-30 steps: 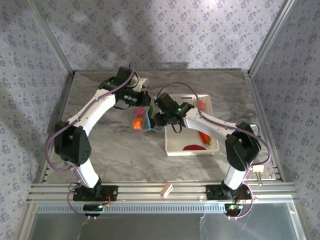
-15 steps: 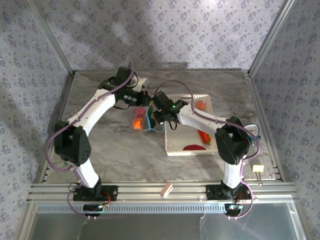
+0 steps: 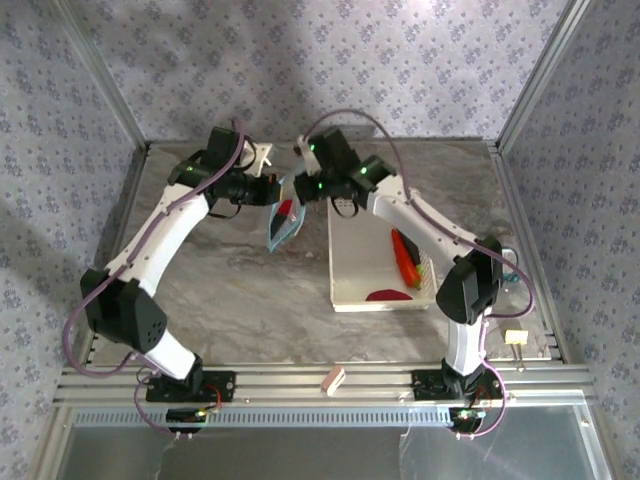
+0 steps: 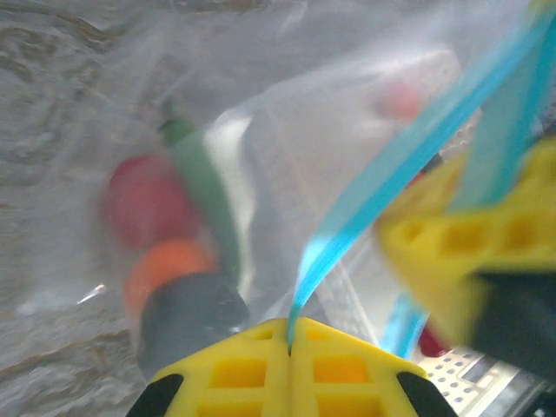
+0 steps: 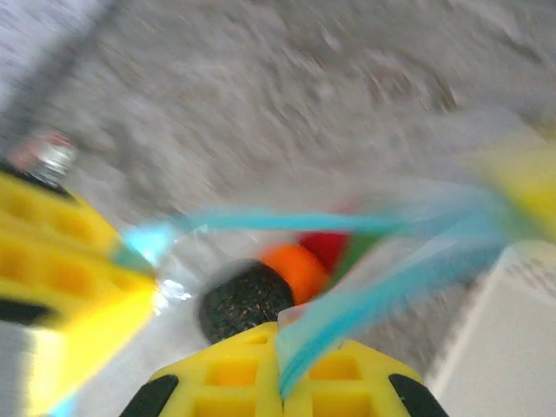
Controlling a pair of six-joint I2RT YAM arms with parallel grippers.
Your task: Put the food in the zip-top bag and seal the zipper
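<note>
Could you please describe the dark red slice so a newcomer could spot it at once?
Find the white basket on the right half of the marble table. By its near wall lies the dark red slice, flat and low; its neighbour, the long orange-red chili, is brighter and sits farther back by the right wall.

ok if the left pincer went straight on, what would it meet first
The left pincer pinches the zipper, so the zip-top bag first; beyond it probably the right pincer, depth unclear.

both arms have swung toward the far wall in the last second; my left fingers (image 4: 234, 373) and right fingers (image 5: 226, 375) carried the zip-top bag (image 3: 284, 222) up and back, to the basket's (image 3: 345, 290) far-left corner.
</note>
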